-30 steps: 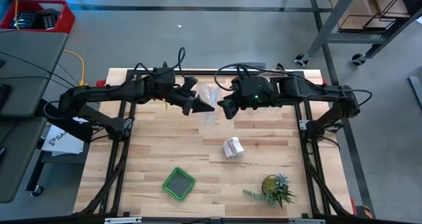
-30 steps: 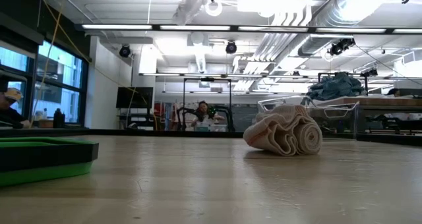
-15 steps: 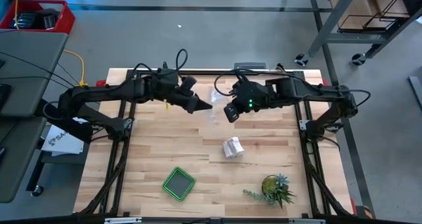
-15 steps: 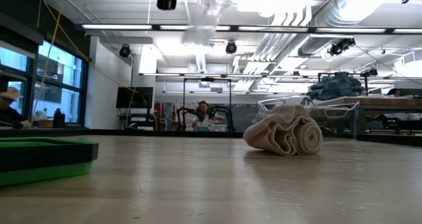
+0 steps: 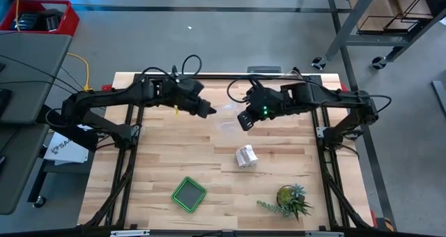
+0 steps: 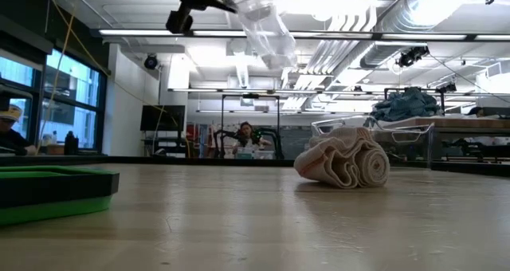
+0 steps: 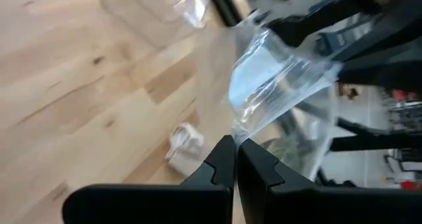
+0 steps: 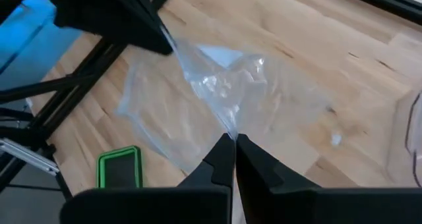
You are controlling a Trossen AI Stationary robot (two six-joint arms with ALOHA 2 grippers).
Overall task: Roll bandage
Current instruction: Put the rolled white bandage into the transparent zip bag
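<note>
Two pincers, left pincer (image 7: 234, 145) and right pincer (image 8: 232, 143), pinch one plastic bag (image 8: 227, 109); one bandage (image 5: 245, 155) lies below.

From my high view the clear plastic bag (image 5: 226, 118) strung between the left gripper (image 5: 208, 111) and right gripper (image 5: 242, 120) is almost too faint to trace against the wood. In the low view both grippers run off the upper edge, so I see only the bag's lower part. The bandage (image 7: 184, 145) shows blurred beyond my left fingertips (image 7: 224, 159), and I can't tell how tightly it is rolled.
</note>
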